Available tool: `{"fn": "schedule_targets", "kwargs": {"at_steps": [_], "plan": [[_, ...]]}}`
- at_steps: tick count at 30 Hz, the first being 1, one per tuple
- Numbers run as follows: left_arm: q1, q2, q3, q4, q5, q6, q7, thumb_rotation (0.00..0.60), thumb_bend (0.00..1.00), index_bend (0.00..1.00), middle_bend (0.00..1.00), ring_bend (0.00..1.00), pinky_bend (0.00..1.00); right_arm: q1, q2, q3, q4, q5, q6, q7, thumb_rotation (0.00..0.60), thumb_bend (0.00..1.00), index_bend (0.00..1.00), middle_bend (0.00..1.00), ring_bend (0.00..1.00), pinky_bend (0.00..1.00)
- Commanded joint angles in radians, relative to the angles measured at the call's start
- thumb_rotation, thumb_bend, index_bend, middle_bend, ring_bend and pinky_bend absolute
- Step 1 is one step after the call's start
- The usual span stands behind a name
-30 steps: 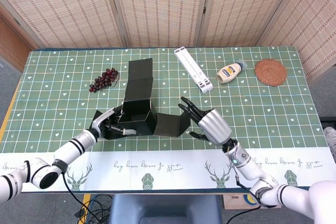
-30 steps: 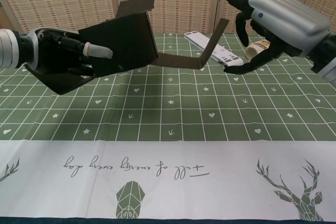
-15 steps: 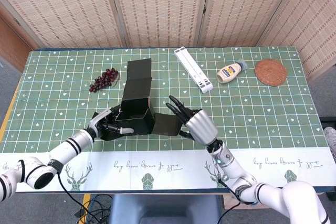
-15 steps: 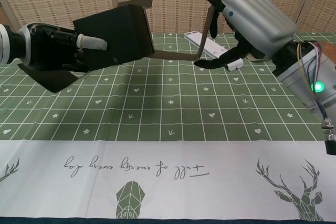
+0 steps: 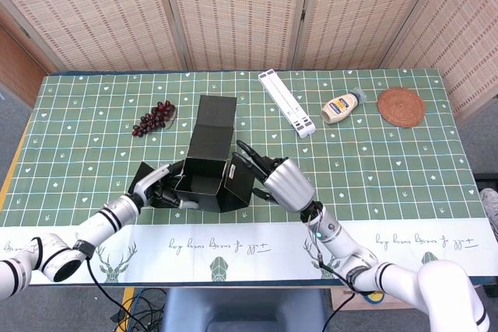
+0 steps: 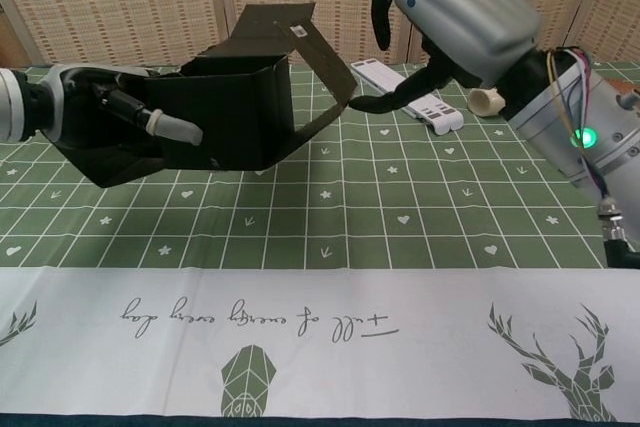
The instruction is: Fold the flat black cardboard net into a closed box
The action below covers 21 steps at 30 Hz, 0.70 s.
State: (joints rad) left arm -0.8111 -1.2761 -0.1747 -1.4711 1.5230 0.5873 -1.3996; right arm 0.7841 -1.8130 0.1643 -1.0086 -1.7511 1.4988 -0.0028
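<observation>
Between both hands, above the green tablecloth [image 5: 389, 161]: black cardboard net [image 5: 208, 162], half-folded. Left hand [image 5: 159, 186] grips its left side; right hand [image 5: 276, 180], fingers spread, presses its right flap.

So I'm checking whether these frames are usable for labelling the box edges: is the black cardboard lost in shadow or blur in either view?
Head view: even lighting, sharp, but the black cardboard box reads as nearly uniform dark, with folds faint. Chest view: panel edges show clearer against the green grid tablecloth; the silver right hand looms large and close; the left hand merges with dark card.
</observation>
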Motion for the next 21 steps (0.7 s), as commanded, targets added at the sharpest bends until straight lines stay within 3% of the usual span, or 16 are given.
{"fn": "schedule_targets", "kwargs": {"at_steps": [1,14,21], "plan": [[-0.004,-0.02,0.015,0.011,-0.001,0.019,0.028,0.6,0.09,0.18,0.22,0.63,0.93,0.021,0.012,-0.007,-0.02,-0.006,-0.036,-0.03,0.6,0.05,0.0,0.0,0.6,0.92],[0.011,-0.118,0.053,0.062,-0.053,0.094,0.246,0.6,0.09,0.18,0.22,0.62,0.93,0.076,-0.022,-0.033,0.025,-0.021,-0.111,-0.056,0.6,0.15,0.0,0.0,0.6,0.92],[0.029,-0.192,0.09,0.123,-0.049,0.138,0.368,0.6,0.09,0.18,0.22,0.62,0.93,0.092,-0.072,-0.072,0.097,-0.029,-0.16,-0.056,0.6,0.16,0.0,0.0,0.6,0.92]]}}
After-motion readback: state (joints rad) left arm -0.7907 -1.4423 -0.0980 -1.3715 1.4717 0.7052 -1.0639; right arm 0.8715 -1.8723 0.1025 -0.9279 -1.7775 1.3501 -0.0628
